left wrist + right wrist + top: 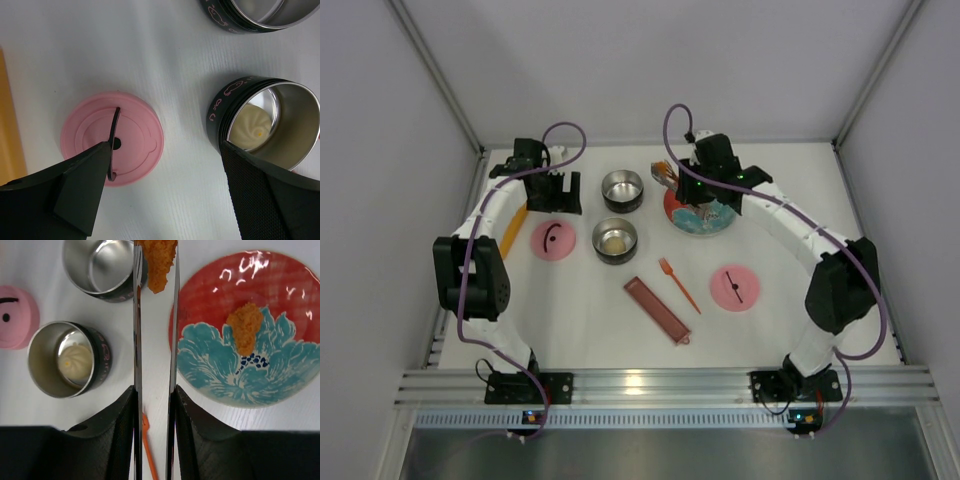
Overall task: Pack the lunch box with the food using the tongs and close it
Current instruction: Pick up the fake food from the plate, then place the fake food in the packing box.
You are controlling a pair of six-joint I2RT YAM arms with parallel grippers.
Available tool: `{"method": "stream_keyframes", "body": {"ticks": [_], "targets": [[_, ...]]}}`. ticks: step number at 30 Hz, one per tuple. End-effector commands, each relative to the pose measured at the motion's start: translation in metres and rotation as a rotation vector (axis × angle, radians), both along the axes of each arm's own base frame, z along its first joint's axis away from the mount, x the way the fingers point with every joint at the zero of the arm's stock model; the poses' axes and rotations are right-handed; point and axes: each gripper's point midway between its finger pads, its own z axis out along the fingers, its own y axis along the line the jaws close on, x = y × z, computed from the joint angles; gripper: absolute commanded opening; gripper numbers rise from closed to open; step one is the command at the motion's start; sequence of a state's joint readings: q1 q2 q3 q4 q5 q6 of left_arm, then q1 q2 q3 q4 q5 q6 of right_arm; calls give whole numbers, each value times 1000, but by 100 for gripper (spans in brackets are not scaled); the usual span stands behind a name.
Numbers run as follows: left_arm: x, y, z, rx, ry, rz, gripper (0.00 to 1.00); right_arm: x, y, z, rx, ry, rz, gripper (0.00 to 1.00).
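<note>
My right gripper (154, 390) is shut on the two slim arms of the silver tongs (136, 340). Their tips pinch an orange-brown fried piece (157, 262) in the air between the plate and the empty far tin (102, 267). The nearer tin (45, 360) holds a pale round ball (75, 362). Another fried piece (245, 327) lies on the plate. My left gripper (165, 150) hangs open over the table between a pink lid (112, 137) and the tin with the ball (285, 130), holding nothing. A second pink lid (734, 287) lies at the right.
The red-and-blue plate (295, 300) sits to the right of the tins. An orange fork (678, 284) and a dark-red tray (656, 310) lie nearer the front. A flat orange bar (513, 228) lies by the left arm. White walls enclose the table.
</note>
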State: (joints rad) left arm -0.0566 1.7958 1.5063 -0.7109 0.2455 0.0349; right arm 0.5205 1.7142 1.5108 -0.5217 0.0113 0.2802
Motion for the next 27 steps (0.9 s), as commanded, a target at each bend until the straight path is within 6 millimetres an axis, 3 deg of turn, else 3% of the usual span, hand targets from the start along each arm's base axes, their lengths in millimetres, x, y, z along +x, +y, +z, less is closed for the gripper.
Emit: {"method": "stream_keyframes", "body": {"ticks": [1, 6, 10, 13, 16, 19, 27], "targets": [[7, 4, 11, 4, -49, 21, 96, 15, 46, 65, 145, -166, 101, 17], [5, 6, 11, 15, -49, 22, 96, 28, 93, 75, 179, -203, 185, 17], [4, 7, 8, 23, -47, 27, 96, 31, 127, 60, 168, -170, 249, 18], [3, 8, 8, 25, -47, 26, 96, 38, 129, 42, 146, -132, 237, 18], [2, 11, 7, 34, -49, 32, 96, 38, 125, 36, 123, -134, 219, 18], [2, 13, 5, 35, -44, 33, 96, 33, 118, 32, 113, -135, 211, 18], [4, 13, 2, 31, -38, 37, 96, 20, 110, -5, 82, -58, 203, 22]]}}
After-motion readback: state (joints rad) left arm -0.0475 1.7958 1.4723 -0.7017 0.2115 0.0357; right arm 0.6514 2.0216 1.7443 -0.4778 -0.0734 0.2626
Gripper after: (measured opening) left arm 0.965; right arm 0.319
